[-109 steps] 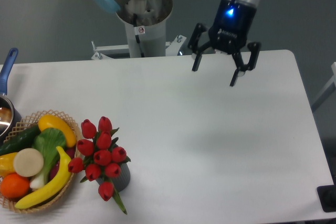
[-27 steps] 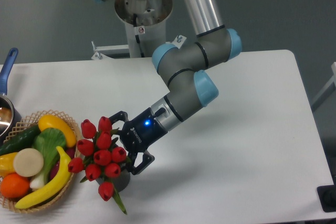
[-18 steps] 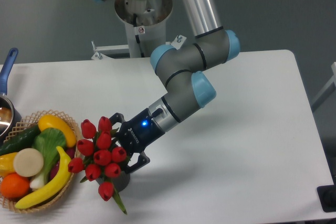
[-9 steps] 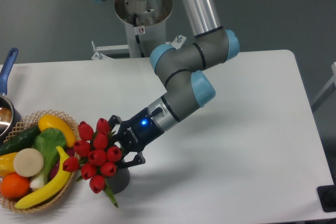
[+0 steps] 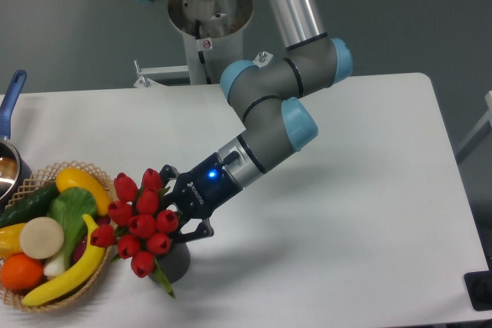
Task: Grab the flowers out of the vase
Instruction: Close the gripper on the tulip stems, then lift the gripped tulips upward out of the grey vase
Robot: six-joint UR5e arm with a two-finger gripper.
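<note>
The step in hand is judged to be the grasp itself, with the lift out of the vase (image 5: 175,262) barely begun or not yet begun. The gripper (image 5: 181,210) is pressed in from the right against the flowers (image 5: 138,219), and its dark fingers are seen closed around the bunch just behind the buds, one finger above near the top bud and one below near the vase rim; the stems inside the grip are hidden, so how firmly they are held cannot be told. The flowers are found at the front left of the bench (image 5: 323,213), above and a little left of the vase, with the lowest leaf and stem ends reaching down at its mouth, and the bunch is tilted toward the basket (image 5: 84,286), whose fruit lies just beside the leftmost buds. The next move is judged to call for a lift along the line of the stems, upward and slightly away from the basket, until the stem ends are clear of the rim; a sideways pull could tip the vase or drag it along. The flowers are seen as a tight cluster of about ten red tulip buds with green leaves showing beneath, wider than the vase below. The vase is a small dark grey cylinder, mostly hidden under the bunch, standing upright on the bench. A blue light is lit on the gripper body.
</note>
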